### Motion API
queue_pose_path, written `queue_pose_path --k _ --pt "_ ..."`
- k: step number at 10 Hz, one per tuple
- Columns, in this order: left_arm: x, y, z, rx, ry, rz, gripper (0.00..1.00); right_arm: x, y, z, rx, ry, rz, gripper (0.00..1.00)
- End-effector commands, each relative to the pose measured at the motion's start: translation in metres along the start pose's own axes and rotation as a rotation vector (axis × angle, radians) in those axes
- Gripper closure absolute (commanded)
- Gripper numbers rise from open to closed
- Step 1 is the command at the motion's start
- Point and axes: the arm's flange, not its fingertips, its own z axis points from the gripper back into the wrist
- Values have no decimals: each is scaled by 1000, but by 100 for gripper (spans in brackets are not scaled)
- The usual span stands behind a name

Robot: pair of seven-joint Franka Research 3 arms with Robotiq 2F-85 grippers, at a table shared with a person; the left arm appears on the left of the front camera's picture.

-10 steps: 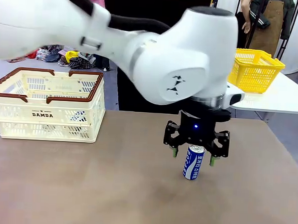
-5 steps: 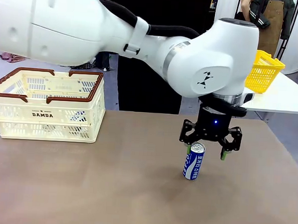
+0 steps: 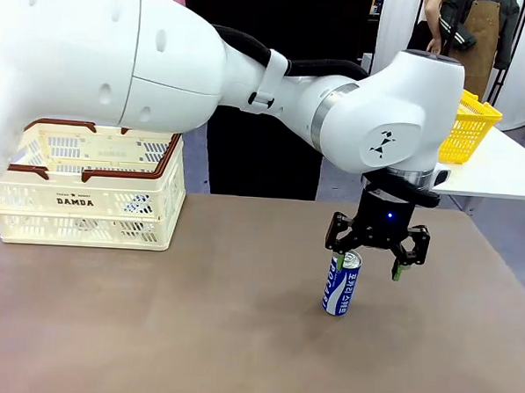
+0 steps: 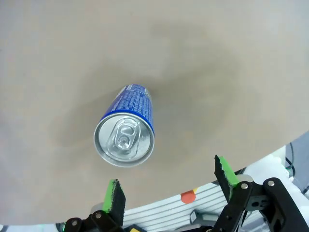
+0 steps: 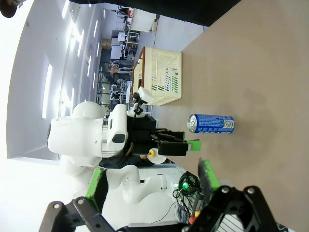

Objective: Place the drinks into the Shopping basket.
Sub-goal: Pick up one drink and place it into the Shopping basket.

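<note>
The left arm reaches across the counter (image 3: 194,334), its left gripper (image 3: 368,267) pointing down, jaws spread, just above the upright blue can (image 3: 341,284). "DAMDA" marks the Shopping basket (image 3: 86,196), well apart.

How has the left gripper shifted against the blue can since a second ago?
Yes. The left gripper, jaws open, moved toward picture right in the front view; the standing blue can stayed put, now under its left finger.

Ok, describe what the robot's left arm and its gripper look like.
The left arm is glossy white with rounded joints, a silver ring, a black cable along it and a small black logo. Its left gripper is black with green pads on the fingertips and a blue light on the body.
</note>
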Motion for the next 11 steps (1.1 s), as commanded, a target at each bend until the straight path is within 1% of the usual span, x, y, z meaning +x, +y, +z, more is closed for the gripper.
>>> queue_pose_path --k 1,2,4,5,8,11 --pt "0 0 3 28 20 50 0 2 2 0 22 -9 15 0" --pt "2 6 4 34 9 71 0 2 2 0 22 -9 15 0" --pt "12 22 7 39 -44 57 0 2 2 0 22 -9 15 0" --pt "16 26 6 27 -33 45 0 2 2 0 22 -9 15 0" --pt "23 26 -5 42 -28 77 0 2 2 0 22 -9 15 0" --pt "24 26 -20 64 -43 96 0 2 2 0 22 -9 15 0"
